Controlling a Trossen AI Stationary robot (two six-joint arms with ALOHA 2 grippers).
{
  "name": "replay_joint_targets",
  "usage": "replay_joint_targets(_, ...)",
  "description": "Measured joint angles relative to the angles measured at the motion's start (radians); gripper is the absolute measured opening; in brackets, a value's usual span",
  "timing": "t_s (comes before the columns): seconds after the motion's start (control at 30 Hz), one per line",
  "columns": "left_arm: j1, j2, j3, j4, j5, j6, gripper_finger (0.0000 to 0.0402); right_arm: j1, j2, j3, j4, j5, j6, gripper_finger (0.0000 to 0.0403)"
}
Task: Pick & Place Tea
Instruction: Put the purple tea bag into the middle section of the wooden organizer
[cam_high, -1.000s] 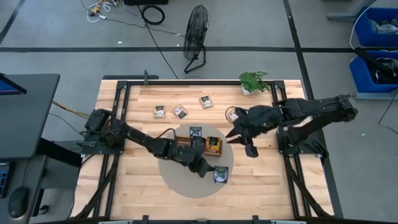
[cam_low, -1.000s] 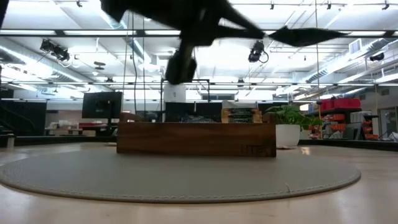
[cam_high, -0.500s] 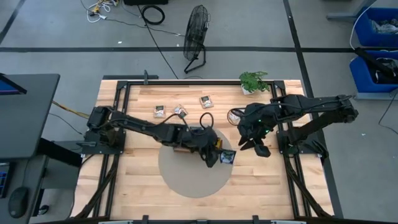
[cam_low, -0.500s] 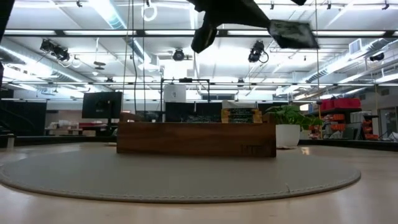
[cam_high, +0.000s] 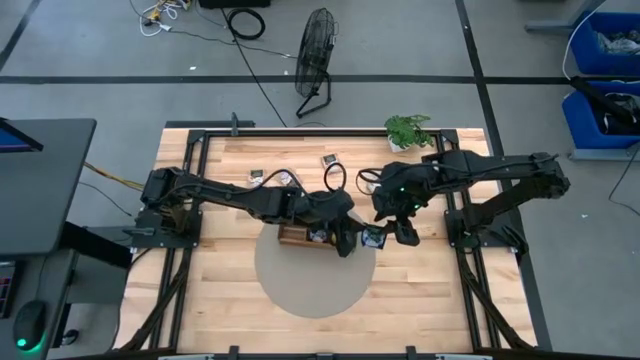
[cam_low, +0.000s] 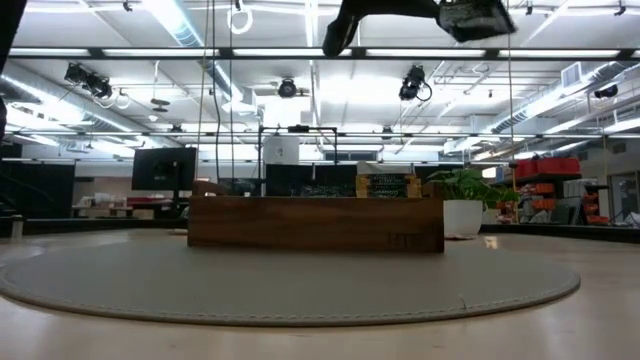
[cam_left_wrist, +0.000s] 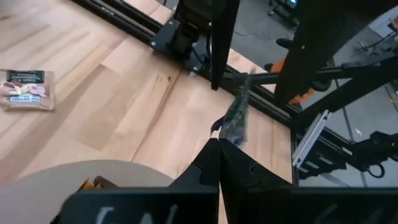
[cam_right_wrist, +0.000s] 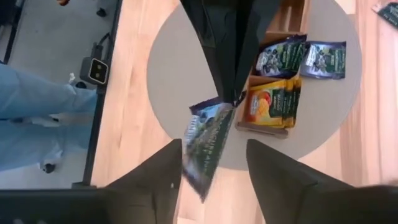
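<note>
since a second ago our left pincer (cam_high: 352, 240), clamped on a dark blue packet (cam_high: 372, 237), lifted toward the right pincer (cam_high: 392, 222), which gapes empty; the tray (cam_high: 300, 236) beneath is partly filled, packets (cam_high: 257, 178) remain on the table (cam_high: 210, 290).

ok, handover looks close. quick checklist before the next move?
1. Left gripper shut on the dark blue packet: ok, pinched at one corner.
2. Packet clear of the mat: ok, it hangs high in the low view.
3. Right gripper open around the packet: ok, a finger on each side.
4. Right fingers touching the packet: cannot tell.
5. Wooden tray upright on the mat: ok.
6. Person's legs beside the table, right wrist view: not ok, watch them.
</note>
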Motion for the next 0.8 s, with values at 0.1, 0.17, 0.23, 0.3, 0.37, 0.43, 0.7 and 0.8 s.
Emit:
replay_joint_targets(0.1,0.0,0.0,0.004,-0.007,-0.004,0.006,0.0,-0.01,0.011,0.0,-0.003,-0.001,0.0,0.0194)
replay_joint_targets(0.17,-0.001,0.0,0.005,-0.008,-0.004,0.011,0.0,-0.015,0.013,0.0,-0.008,-0.001,-0.005,0.0192)
replay_joint_targets(0.23,-0.003,0.0,0.005,-0.017,-0.008,0.01,0.0,-0.019,0.013,0.0,-0.008,-0.005,-0.007,0.0186)
replay_joint_targets(0.3,-0.004,0.0,0.005,-0.016,-0.018,0.011,0.0,-0.023,0.015,0.0,-0.01,-0.016,-0.007,0.0177)
replay_joint_targets(0.37,-0.004,0.0,0.005,-0.014,-0.019,0.011,0.0,-0.024,0.019,0.0,-0.01,-0.03,-0.008,0.0167)
replay_joint_targets(0.43,-0.004,0.0,0.005,-0.014,-0.022,0.011,0.0,-0.024,0.024,0.0,-0.018,-0.042,-0.008,0.0157)
replay_joint_targets(0.7,-0.004,0.0,0.005,-0.012,-0.039,0.01,0.0,-0.024,0.03,0.0,-0.023,-0.065,-0.023,0.0086)
replay_joint_targets(0.8,-0.004,0.0,0.005,-0.006,-0.038,0.012,0.0,-0.024,0.03,0.0,-0.024,-0.065,-0.038,0.0029)
